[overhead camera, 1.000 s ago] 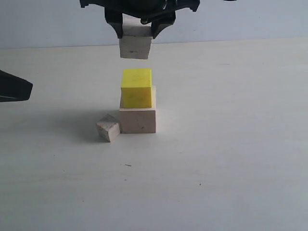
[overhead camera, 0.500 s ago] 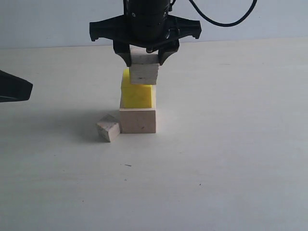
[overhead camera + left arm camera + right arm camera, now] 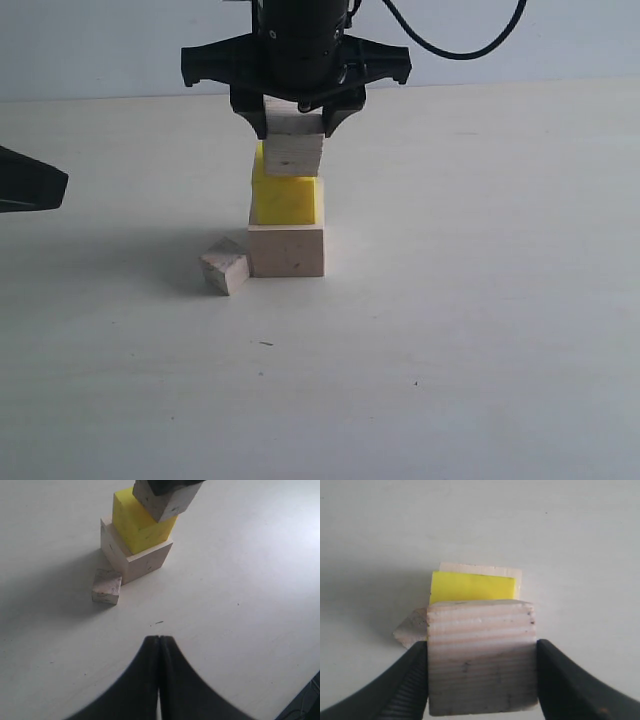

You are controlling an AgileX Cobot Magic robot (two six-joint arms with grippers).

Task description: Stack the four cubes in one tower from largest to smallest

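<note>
At far left, the left tool is pressed together. The small cube lies on the tabletop just beside the large cube, which carries the yellow cube. The right tool pinches the medium cube directly over it.

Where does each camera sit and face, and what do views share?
Exterior view: off the arms, raised, looking down at a slant at the front of the stack; shows the right end effector gripping the medium cube, and some left arm.
Left wrist view: on the left arm, angled down at the stack; shut left end effector shows.
Right wrist view: on the right arm, looking down past its fingers and held cube.
All share the yellow cube, large cube and small cube.
</note>
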